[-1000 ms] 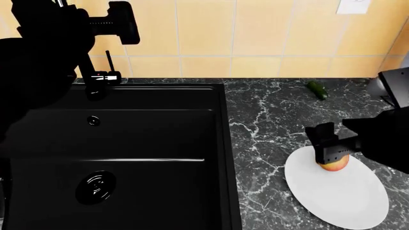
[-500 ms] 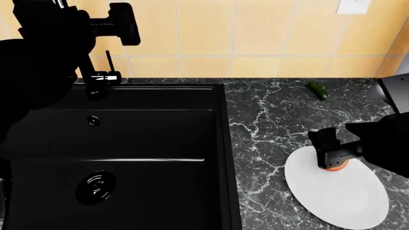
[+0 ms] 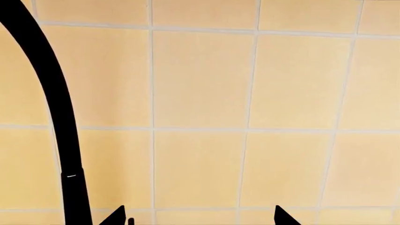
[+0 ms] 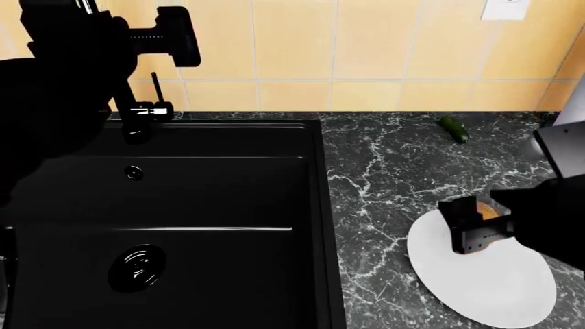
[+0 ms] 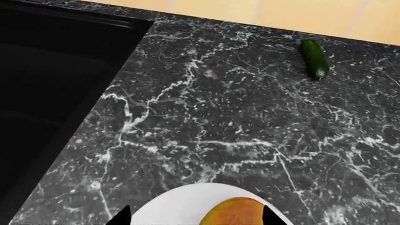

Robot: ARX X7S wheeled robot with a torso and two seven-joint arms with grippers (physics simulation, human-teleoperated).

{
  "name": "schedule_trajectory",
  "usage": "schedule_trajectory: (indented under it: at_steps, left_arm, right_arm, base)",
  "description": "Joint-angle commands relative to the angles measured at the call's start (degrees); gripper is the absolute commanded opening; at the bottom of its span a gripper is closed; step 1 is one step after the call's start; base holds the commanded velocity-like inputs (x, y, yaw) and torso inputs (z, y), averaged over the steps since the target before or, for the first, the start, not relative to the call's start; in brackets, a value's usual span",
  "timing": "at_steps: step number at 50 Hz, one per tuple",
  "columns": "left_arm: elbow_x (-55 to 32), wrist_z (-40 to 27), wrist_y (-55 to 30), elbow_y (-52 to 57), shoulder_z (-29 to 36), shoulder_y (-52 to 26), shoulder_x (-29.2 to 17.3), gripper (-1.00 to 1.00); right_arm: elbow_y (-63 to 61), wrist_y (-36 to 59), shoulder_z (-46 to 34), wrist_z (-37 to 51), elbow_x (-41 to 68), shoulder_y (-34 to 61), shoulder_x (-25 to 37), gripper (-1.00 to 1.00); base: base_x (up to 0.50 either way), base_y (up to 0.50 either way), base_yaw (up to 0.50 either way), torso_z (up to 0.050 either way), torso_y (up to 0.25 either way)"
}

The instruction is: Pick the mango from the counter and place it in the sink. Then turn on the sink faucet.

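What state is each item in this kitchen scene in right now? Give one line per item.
mango: on the white plate, between the right gripper's open fingers, not lifted.
sink: holds no fruit, no water seen.
sink faucet: no water running.
cucumber: lying on the counter by the wall.
left gripper: open, holding nothing, facing the tiles.

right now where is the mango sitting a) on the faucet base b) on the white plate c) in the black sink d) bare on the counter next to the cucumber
b: the mango lies on the white plate, between the jaws of the right gripper, away from the sink.
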Motion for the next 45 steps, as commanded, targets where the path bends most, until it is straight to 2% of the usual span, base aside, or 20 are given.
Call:
schedule_trajectory:
  at_steps: [1,13,45]
  left_arm:
    - [0.1,0.1,0.3,-0.1,0.2,0.3,0.0,1.0]
    - [0.3,0.3,0.5,-0.3,0.5,0.4,-0.1,1.0]
    - [0.3,0.4,1.0,-0.5,0.8,0.6,0.1,1.0]
  right_arm:
    - [-0.1,-1.1,0.1,-1.1,-1.4,-1.3,0.2,1.0]
    - [0.2,0.1,-0.6,1.6,1.6,4.7,0.3,1.0]
    - [0.4,-4.1,-0.8,-2.9,-5.8,-2.4,1.1,1.0]
  base:
    - [0.0,0.0,0.0,0.0,0.0]
    - [0.0,0.0,0.0,0.0,0.0]
    - [0.0,0.0,0.0,0.0,0.0]
